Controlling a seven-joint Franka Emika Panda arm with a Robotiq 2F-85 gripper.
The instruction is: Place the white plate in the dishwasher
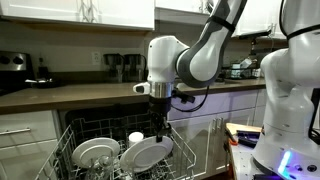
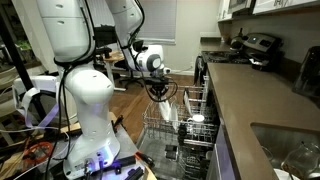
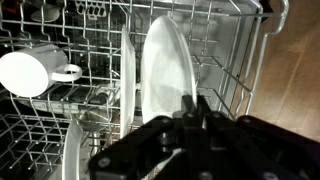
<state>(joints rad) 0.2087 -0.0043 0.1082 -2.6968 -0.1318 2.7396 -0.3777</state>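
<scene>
We find the dishwasher (image 1: 100,124) open, with its wire surface (image 2: 152,128) drawn out in front of the cabinets. The arm reaches down over it from above.

The white plate (image 3: 162,70) stands on its rim among the upright tines, toward the edge of the surface nearest the robot's base. In an exterior view, the white plate (image 1: 150,153) leans slightly rather than standing square. In the wrist view, what looks like another plate (image 3: 127,80) stands edge-on just beside it. A small white cup (image 3: 30,72) sits well apart, toward the far side edge.

The hand (image 3: 196,104) is at the plate's upper rim with its fingers drawn near each other. They are clamped on the rim.

We judge placement to be nearly complete. The risks are these:
- If the rim is not seated between two tines when the hand lets go, the plate may tip against its neighbour and chip.
- If the hand lifts while gripping, the plate would be dragged back out.
- The glossy glaze may slip in a light grip.
- The fingers may catch a wire on the way up and jolt the whole load.

We can read no brand, label or writing in any view.
</scene>
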